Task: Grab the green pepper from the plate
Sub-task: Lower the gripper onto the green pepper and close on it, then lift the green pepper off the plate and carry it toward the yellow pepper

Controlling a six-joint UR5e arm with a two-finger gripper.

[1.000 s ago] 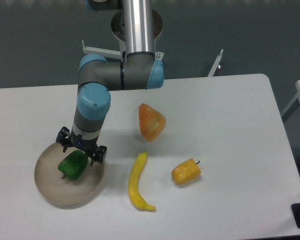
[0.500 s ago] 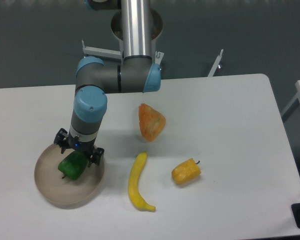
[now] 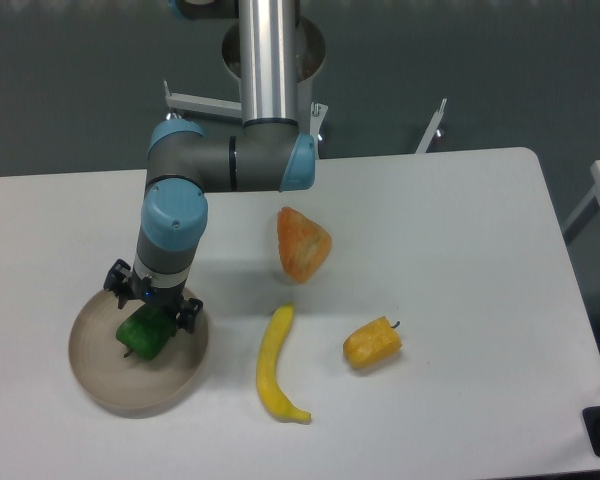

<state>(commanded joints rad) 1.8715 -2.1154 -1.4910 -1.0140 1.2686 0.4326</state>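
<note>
The green pepper [image 3: 140, 335] lies near the middle of the round beige plate [image 3: 105, 385] at the table's front left. My gripper [image 3: 150, 304] points straight down over the pepper's upper right part and hides that part. Its black finger links stand wide apart on either side of the pepper, so it looks open. The fingertips themselves are in view beside the wrist, above the pepper and not touching it.
A yellow banana [image 3: 274, 365] lies just right of the plate. A yellow-orange pepper [image 3: 372, 343] sits further right. An orange lumpy fruit [image 3: 302, 243] lies behind the banana. The arm's elbow [image 3: 230, 160] hangs over the table's back left.
The gripper has moved a little left and lower over the plate and now covers more of the green pepper. The pepper and the other things have not moved.
</note>
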